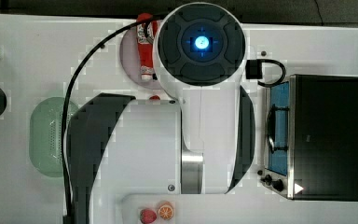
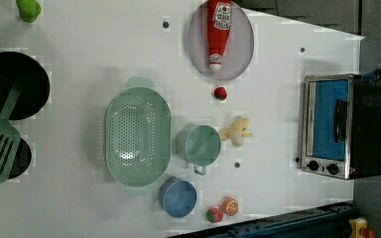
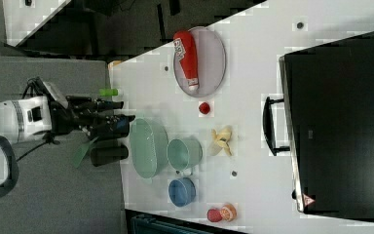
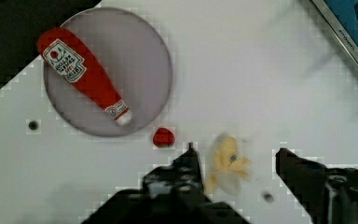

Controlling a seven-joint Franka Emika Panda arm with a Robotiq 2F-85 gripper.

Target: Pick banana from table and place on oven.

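Note:
The yellow banana lies peeled open on the white table, between a green cup and the oven. It appears again in the right view, to the left of the oven's black top. In the wrist view my gripper hangs open above the table, and the banana sits in the gap between the two dark fingers, touching neither. In the right view my gripper reaches in from the right view's left. The arm covers the middle of the table in the top view, beside the oven.
A ketchup bottle rests on a grey plate, with a small red strawberry below it. Left of the banana stand a green cup, a green colander and a blue bowl. A strawberry and an orange slice lie near the table edge.

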